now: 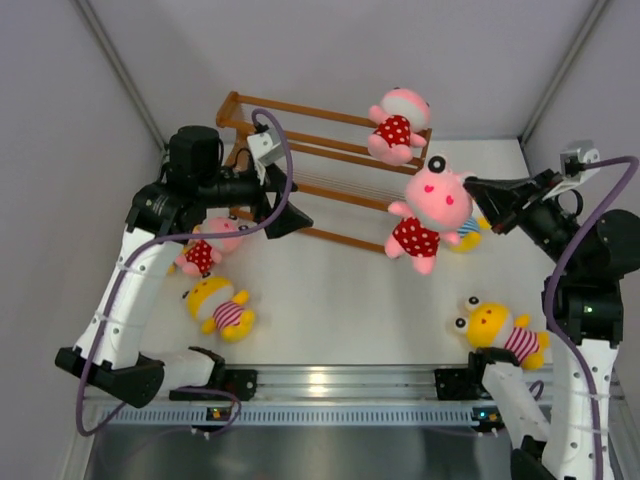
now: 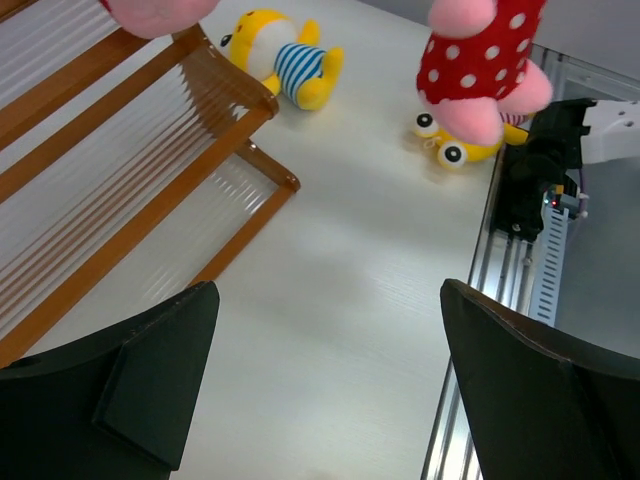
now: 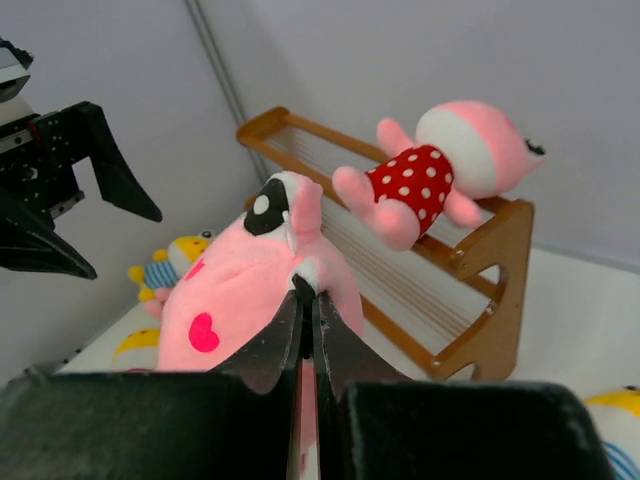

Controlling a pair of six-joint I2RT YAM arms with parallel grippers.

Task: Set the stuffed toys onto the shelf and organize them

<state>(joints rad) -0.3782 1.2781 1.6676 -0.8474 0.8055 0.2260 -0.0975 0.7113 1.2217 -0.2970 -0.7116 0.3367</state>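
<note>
Well, the right gripper point(image 3: 305, 300) is pinched tight on the head of a pink toy point(image 1: 430, 205) in a red dotted dress. That toy hangs in the air near the right end of the shelf point(image 1: 310, 150). The left gripper point(image 2: 330, 295) is open wide with nothing in it, up over the table point(image 1: 340, 290) in front of the shelf's left part. A second pink toy point(image 1: 397, 125) lies on top of the shelf at its right end. A third pink toy point(image 1: 210, 245) lies on the table at the left, with a yellow toy point(image 1: 222, 308) in red stripes just beside it. Another red-striped yellow toy point(image 1: 500, 330) lies at the near right, and a blue-striped yellow toy point(image 2: 285, 60) lies by the shelf's right end
</note>
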